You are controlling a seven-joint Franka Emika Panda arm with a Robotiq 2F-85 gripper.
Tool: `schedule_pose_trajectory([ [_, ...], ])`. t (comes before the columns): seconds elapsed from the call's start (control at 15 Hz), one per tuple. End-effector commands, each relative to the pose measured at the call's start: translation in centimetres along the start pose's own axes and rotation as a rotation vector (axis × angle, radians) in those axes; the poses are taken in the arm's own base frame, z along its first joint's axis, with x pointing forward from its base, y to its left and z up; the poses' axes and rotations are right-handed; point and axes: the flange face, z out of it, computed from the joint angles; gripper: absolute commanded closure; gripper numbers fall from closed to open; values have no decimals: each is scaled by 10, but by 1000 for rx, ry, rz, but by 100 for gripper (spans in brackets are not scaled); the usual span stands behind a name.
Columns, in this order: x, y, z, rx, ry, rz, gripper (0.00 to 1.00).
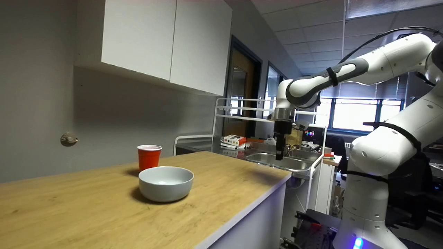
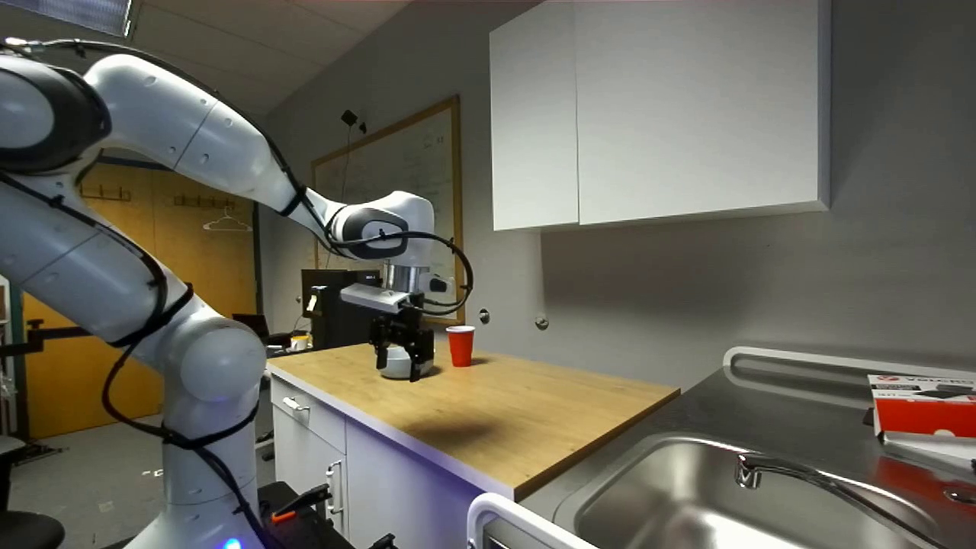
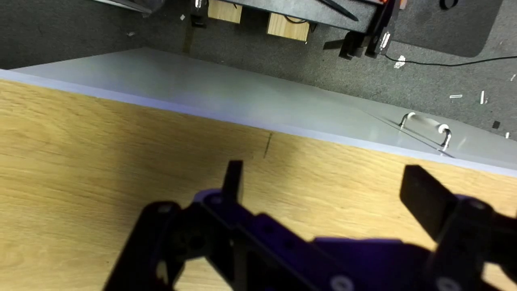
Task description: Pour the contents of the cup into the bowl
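In an exterior view, tapered red plastic cup [image 1: 149, 159] stands near round light grey-white bowl [image 1: 166, 186] on wood-grain surface [image 1: 228, 186]; coming in low, you could clip bowl or tip cup, spilling unseen contents. In an exterior view, cup sits beyond your black fingers [image 2: 421, 353], well apart. Wrist view: fingers wide, empty; cup out of frame.

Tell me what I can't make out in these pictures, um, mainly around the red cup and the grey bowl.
How full the red cup is: its own wall hides its lower inside in both exterior views.
Part of the grey bowl: behind the gripper in an exterior view.
Red cup and grey bowl in the wrist view: outside the frame.
Any writing on the whiteboard: too faint to read in an exterior view.
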Motion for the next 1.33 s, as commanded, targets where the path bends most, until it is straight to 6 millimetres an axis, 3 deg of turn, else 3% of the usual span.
schedule_pose_trajectory([
  [0.0,13,-8,-3,-17,13,2,0],
  [0.27,39,-40,-2,-62,56,-45,0],
  [0.73,102,-130,-3,-175,118,-180,0],
  [1.27,178,-221,-33,-375,204,-284,0],
])
